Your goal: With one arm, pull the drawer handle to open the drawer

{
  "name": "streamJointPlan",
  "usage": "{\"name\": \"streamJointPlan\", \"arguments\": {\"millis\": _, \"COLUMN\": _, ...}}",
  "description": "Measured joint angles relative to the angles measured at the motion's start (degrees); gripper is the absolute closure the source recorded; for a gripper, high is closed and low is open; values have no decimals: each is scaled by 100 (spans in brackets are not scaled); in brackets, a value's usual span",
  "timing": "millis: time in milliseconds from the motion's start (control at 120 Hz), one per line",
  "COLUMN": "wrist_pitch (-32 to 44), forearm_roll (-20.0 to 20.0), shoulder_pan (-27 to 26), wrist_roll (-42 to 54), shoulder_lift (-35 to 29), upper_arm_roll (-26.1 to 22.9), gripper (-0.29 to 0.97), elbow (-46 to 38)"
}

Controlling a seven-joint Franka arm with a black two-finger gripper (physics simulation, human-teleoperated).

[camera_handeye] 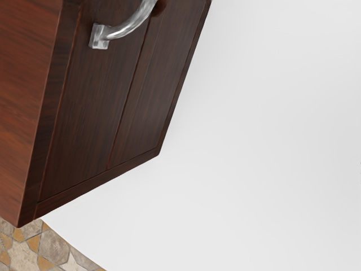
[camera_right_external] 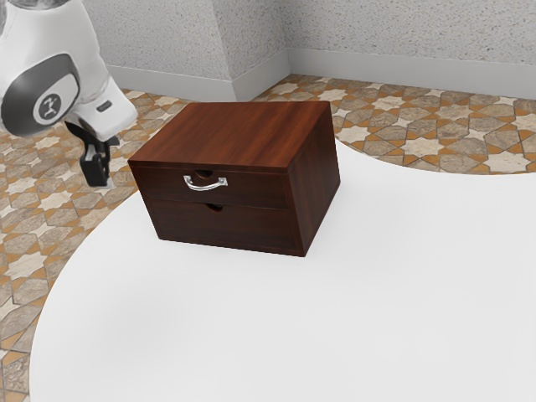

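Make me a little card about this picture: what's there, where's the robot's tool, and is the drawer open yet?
furniture: brown wooden cabinet with two drawer fronts, standing on the white table
handle: silver handle on the upper drawer
tool: tool beside the cabinet, toward the exterior view's left, apart from the handle
drawer state: looks shut, not yet pulled
floor: patterned floor tiles

table [camera_right_external: 377, 318]: white, smooth, rounded edge, curving across the near ground | floor [camera_right_external: 435, 126]: tiles in a star pattern of tan, grey and orange, showing beyond the table's edge on the far side and the exterior view's left | wall [camera_right_external: 167, 33]: grey, speckled, with a jutting corner | skirting [camera_right_external: 402, 65]: pale grey strip along the wall's foot
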Motion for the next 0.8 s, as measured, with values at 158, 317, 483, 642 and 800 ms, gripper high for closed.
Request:
{"name": "streamJointPlan", "arguments": {"millis": 158, "wrist_pitch": 210, "forearm_roll": 8, "shoulder_pan": -35, "wrist_roll": 67, "shoulder_lift": 4, "upper_arm_roll": 81, "gripper": 0, "elbow": -298}}
{"name": "streamJointPlan", "arguments": {"millis": 317, "wrist_pitch": 441, "forearm_roll": 10, "shoulder_pan": -42, "wrist_roll": 115, "shoulder_lift": 192, "upper_arm_roll": 82, "gripper": 0, "elbow": -322}}
{"name": "streamJointPlan", "arguments": {"millis": 483, "wrist_pitch": 672, "forearm_roll": 5, "shoulder_pan": -51, "wrist_roll": 153, "shoulder_lift": 338, "upper_arm_roll": 80, "gripper": 0, "elbow": -324}}
{"name": "streamJointPlan", "arguments": {"millis": 642, "wrist_pitch": 813, "forearm_roll": -19, "shoulder_pan": -46, "wrist_roll": 177, "shoulder_lift": 502, "upper_arm_roll": 73, "gripper": 0, "elbow": -324}}
{"name": "streamJointPlan", "arguments": {"millis": 800, "wrist_pitch": 883, "forearm_roll": -29, "shoulder_pan": -137, "wrist_roll": 192, "shoulder_lift": 531, "upper_arm_roll": 72, "gripper": 0, "elbow": -324}}
